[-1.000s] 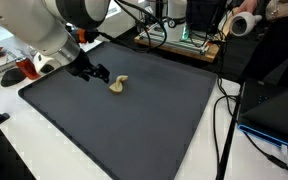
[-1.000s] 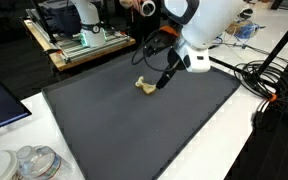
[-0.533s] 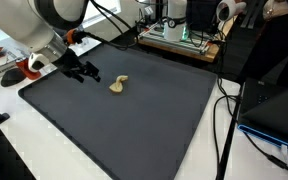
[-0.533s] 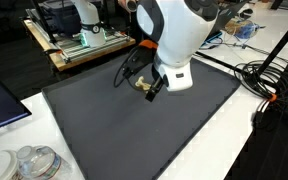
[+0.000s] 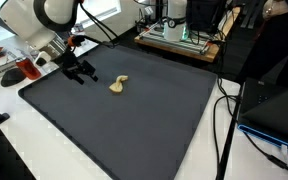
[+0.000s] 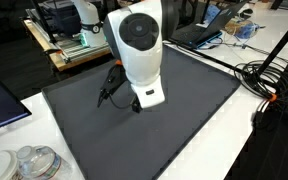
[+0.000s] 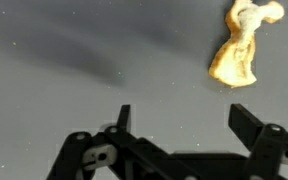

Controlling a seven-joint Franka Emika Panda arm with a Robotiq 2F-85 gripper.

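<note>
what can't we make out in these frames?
- In an exterior view, the tan object is too small to identify.
- In an exterior view, the arm hides it completely.
- In the wrist view, the frame edge cuts off its top.
- In an exterior view, the end effector is small and dark against the mat, so it's unclear whether the two touch.
</note>
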